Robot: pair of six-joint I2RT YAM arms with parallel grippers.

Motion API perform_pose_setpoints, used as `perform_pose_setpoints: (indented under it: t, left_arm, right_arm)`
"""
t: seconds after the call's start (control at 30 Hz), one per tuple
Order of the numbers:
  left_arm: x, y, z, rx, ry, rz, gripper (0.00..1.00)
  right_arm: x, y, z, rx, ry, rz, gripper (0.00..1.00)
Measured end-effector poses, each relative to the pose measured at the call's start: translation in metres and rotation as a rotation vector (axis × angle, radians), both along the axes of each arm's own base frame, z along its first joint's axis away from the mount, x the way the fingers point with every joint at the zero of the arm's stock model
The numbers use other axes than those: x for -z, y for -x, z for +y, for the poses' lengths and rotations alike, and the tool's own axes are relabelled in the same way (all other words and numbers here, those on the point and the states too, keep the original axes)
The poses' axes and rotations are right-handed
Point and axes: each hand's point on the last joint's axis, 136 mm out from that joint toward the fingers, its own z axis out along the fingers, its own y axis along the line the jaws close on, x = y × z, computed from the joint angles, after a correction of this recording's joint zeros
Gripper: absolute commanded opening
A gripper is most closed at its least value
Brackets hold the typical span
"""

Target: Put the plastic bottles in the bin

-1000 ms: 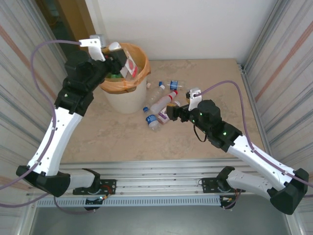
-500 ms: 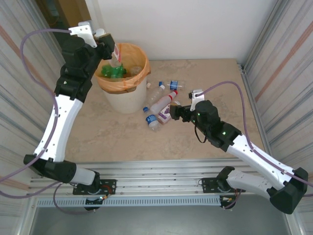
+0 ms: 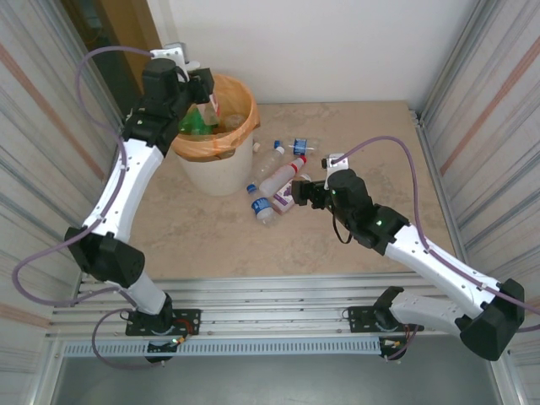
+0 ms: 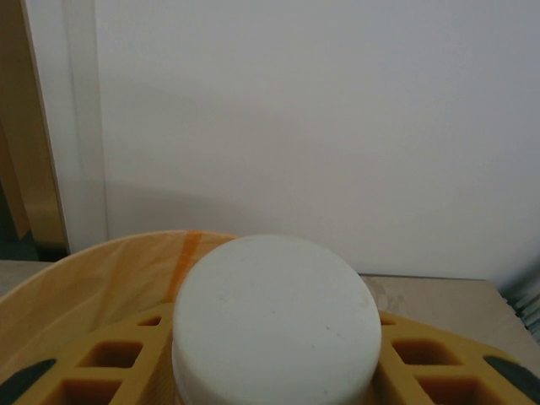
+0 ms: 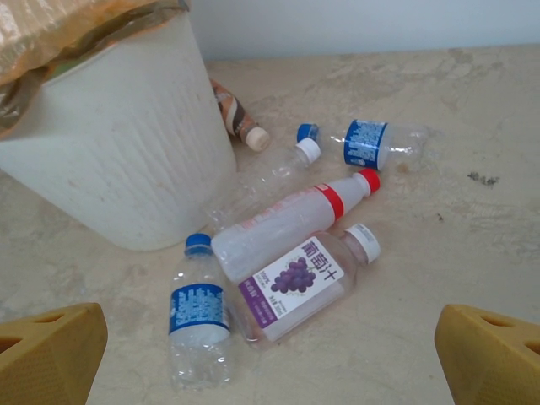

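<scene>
Beige stone-look table (image 3: 380, 135), white wall behind. Near: right gripper (image 3: 302, 194) spread wide, low, facing loose bottles (image 5: 287, 224) beside bin (image 3: 215, 169), likely lining up next pick. Far: left gripper (image 3: 202, 89) clenched on white-ended bottle (image 4: 274, 325) above bin mouth, poised for drop

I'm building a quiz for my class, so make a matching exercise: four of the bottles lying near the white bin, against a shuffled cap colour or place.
1 grape-label bottle
2 long clear bottle beside it
3 nearest blue-label bottle
4 brown bottle

A red cap
B partly behind the bin
C blue cap
D white cap

Pairs: 1-D, 2-A, 3-C, 4-B
</scene>
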Motion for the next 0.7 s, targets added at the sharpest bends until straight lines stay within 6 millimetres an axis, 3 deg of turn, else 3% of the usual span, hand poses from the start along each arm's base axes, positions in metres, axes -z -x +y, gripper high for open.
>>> perform_pose_setpoints:
  t: [0.3,0.7]
  left_arm:
    - [0.04,-0.026,-0.014,0.016,0.085,0.088,0.06]
    - [0.054,-0.036,-0.017,0.002,0.169,0.081,0.27]
  right_arm:
    - [0.012,-0.001,-0.004,0.028,0.005,0.047,0.98]
    - [0.02,-0.003,-0.007,0.045,0.011,0.074,0.98]
